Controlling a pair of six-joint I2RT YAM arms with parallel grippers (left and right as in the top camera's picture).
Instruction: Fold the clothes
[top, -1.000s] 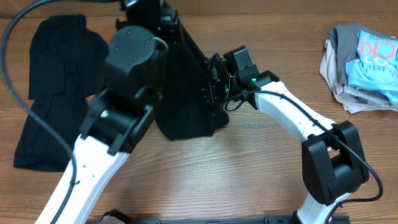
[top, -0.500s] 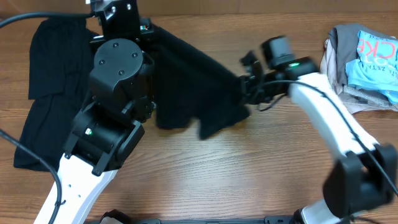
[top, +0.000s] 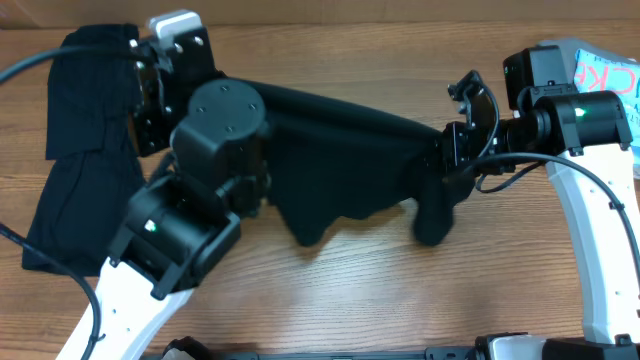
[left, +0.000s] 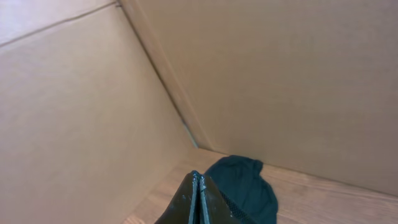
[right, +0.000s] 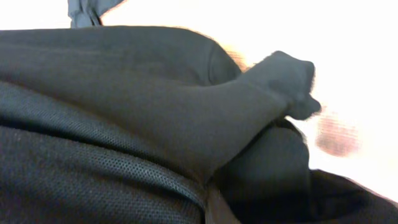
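Wooden desk (top: 380, 290) fills the overhead view, with plain cardboard walls (left: 280, 74) standing behind it in the left wrist view.

At the far left a second black garment (top: 80, 170) lies flat on the wood, long and smooth. It sits apart from the piece being handled.

The left arm (top: 170, 250) rises from the near edge and hides much of what is beneath it. From its own camera, the left pincer (left: 198, 200) has its fingers pressed tight together, and black mesh fabric shows right against them. Beyond the tips a rounded bit of dark cloth (left: 242, 186) rests on the desk. Which garment it belongs to cannot be told.

The black garment (top: 340, 150) is stretched across the middle of the desk between the two arms. Its upper edge is taut and its lower edge sags in loose folds.

At its right end, the right pincer (top: 452, 160) is clamped on a bunched corner, with a short tail of fabric hanging below. The right wrist view is almost filled with that dark fabric, including a tube-like part with a cuffed end (right: 286, 74).

The right arm (top: 590, 200) runs down the right side. Behind it, at the far right edge, sits a pile of clothes (top: 600, 68) with light blue fabric showing.
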